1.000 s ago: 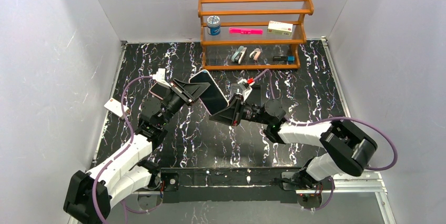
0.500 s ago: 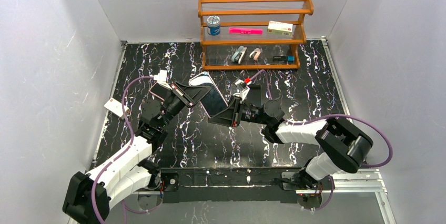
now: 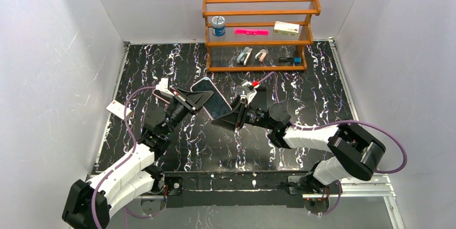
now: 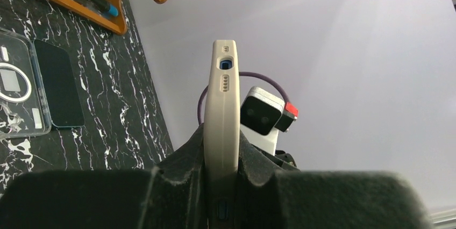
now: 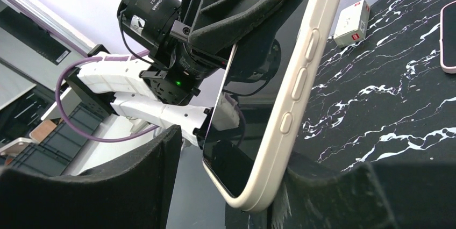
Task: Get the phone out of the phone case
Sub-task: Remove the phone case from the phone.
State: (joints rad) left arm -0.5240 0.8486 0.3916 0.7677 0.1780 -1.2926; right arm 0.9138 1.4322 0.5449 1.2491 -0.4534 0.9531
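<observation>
The phone in its cream case (image 3: 211,98) is held above the table between my two grippers. My left gripper (image 3: 192,99) is shut on the case; in the left wrist view (image 4: 221,151) its fingers clamp the case (image 4: 221,105) edge-on, with the port end pointing away. My right gripper (image 3: 228,116) is open around the opposite lower corner. In the right wrist view (image 5: 242,178) the case corner (image 5: 279,148) rests against the right finger (image 5: 333,191), and the left finger (image 5: 118,180) stands apart from the dark screen (image 5: 244,148).
A wooden rack (image 3: 258,33) with small items stands at the back. A clear case (image 4: 16,86) and a dark phone (image 4: 59,84) lie on the marble table beyond the grippers. A pink case (image 5: 449,35) and a white box (image 5: 352,22) lie on the left side.
The phone and both grippers have barely moved. The left gripper has closed further on the case.
</observation>
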